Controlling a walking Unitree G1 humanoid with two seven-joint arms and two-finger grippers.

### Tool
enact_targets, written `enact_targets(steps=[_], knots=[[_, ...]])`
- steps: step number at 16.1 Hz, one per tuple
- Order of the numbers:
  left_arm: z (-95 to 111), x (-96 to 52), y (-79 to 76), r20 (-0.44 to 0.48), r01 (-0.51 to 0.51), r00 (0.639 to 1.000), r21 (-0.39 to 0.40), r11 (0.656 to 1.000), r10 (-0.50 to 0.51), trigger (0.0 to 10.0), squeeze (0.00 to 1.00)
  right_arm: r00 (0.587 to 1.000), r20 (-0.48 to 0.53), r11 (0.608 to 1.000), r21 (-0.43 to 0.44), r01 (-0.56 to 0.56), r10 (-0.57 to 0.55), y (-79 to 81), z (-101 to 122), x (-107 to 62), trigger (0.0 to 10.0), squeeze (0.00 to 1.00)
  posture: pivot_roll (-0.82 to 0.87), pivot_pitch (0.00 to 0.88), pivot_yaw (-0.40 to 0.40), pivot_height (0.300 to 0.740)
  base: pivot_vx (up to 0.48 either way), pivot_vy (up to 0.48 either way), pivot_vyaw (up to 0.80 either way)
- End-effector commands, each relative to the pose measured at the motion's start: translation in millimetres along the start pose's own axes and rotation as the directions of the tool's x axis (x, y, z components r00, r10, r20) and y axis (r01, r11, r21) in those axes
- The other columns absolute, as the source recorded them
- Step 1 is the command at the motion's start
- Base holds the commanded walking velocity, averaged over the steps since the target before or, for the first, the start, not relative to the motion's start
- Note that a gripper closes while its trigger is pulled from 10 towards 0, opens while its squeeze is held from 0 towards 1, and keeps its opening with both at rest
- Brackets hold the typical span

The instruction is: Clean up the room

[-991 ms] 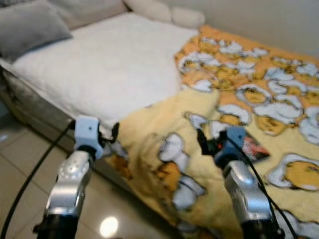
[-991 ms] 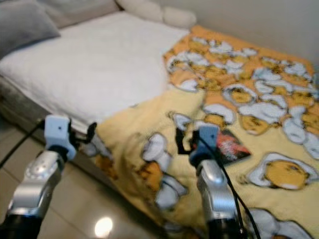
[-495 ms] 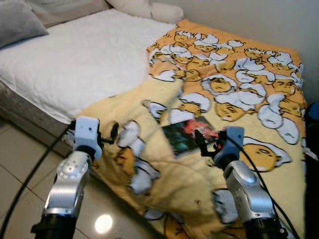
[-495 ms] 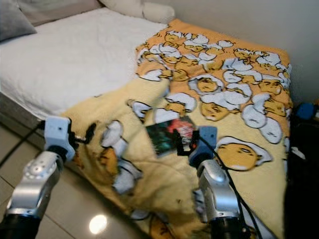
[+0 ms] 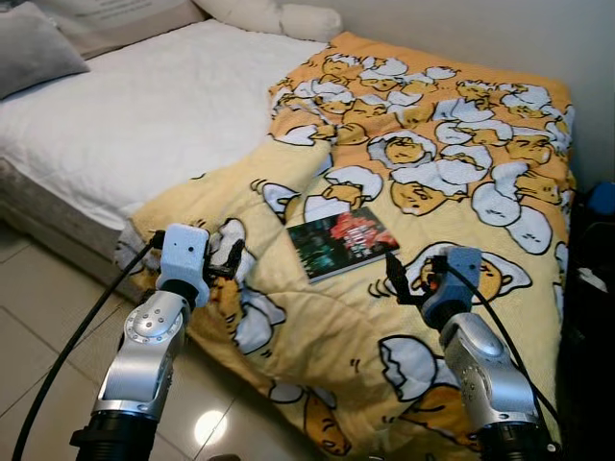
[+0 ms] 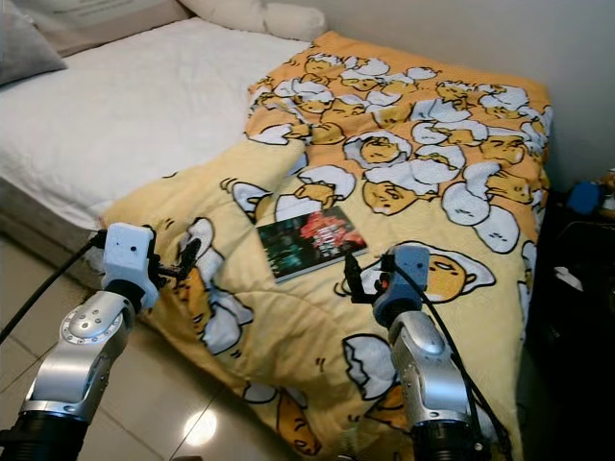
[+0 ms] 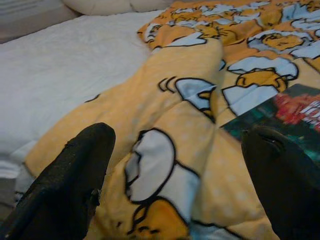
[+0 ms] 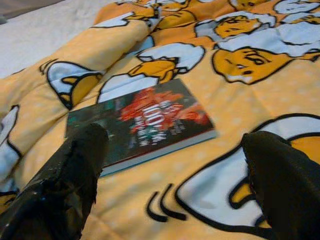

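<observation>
A dark book (image 5: pixel 342 242) with red cover art lies flat on the yellow egg-print blanket (image 5: pixel 452 144), near the middle of the bed. My right gripper (image 5: pixel 415 279) hovers open just short of the book's near right corner, and the book (image 8: pixel 145 122) lies between and beyond its fingers (image 8: pixel 60 185). My left gripper (image 5: pixel 195 248) is open with nothing in it, over the blanket's folded edge at the bedside. Past its fingers (image 7: pixel 70 180) are the blanket fold and a corner of the book (image 7: pixel 290 112).
The white mattress (image 5: pixel 144 106) is bare on the left, with a grey pillow (image 5: pixel 38 53) and white pillows (image 5: pixel 279 17) at the head. The blanket hangs down to the tiled floor (image 5: pixel 38 317). Dark furniture (image 5: pixel 591 279) and a blue object (image 5: pixel 602 197) stand at the right.
The whole view has swung along the bed, so the book now lies in full view ahead of my right gripper. Both arms have moved, fingers open.
</observation>
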State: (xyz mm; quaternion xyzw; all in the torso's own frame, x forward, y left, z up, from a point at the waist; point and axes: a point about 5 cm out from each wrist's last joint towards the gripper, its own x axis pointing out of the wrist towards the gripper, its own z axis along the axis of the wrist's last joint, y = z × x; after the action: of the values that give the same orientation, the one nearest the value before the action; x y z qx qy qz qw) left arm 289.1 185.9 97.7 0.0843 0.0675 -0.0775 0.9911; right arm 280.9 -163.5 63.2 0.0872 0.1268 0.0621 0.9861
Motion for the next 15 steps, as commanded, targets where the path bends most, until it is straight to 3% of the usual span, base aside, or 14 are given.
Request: enact_targets(steps=[1, 3, 7, 10, 15], knots=[[3.3, 2.3, 1.9, 0.006, -0.010, 1.000, 0.009, 1.000, 0.010, 10.0, 0.36, 1.000, 0.004, 0.999, -0.034, 0.000, 0.000, -1.4, 3.2, 2.2, 10.0, 0.00, 0.04, 0.000, -0.025, 0.740, 0.000, 0.000, 0.00], [4.1, 2.8, 1.1, 0.012, -0.011, 1.000, 0.024, 1.000, 0.011, 10.0, 0.39, 1.000, -0.004, 0.999, -0.036, -0.021, 0.020, 0.9, 2.1, 2.5, 10.0, 0.00, 0.05, 0.000, -0.029, 0.740, 0.000, -0.137, 0.40], [3.7, 1.8, 0.4, 0.011, -0.008, 1.000, 0.029, 1.000, 0.008, 10.0, 0.39, 0.999, -0.019, 0.999, -0.021, -0.047, 0.046, 7.3, -0.3, 4.0, 10.0, 0.00, 0.06, 0.000, -0.041, 0.740, 0.000, -0.480, 0.60], [1.1, 1.2, -0.8, -0.002, -0.006, 1.000, -0.007, 1.000, 0.006, 10.0, 0.37, 0.999, -0.021, 0.999, -0.020, -0.031, 0.031, 3.4, -0.1, 3.8, 10.0, 0.00, 0.06, 0.000, -0.041, 0.740, 0.000, 0.000, 0.00], [2.3, -0.1, -2.2, 0.008, 0.023, 1.000, 0.013, 1.000, -0.023, 10.0, 0.41, 0.998, -0.043, 0.998, -0.029, -0.051, 0.050, 4.6, -2.9, 4.6, 10.0, 0.00, 0.07, 0.000, -0.047, 0.740, 0.000, 0.000, 0.00]])
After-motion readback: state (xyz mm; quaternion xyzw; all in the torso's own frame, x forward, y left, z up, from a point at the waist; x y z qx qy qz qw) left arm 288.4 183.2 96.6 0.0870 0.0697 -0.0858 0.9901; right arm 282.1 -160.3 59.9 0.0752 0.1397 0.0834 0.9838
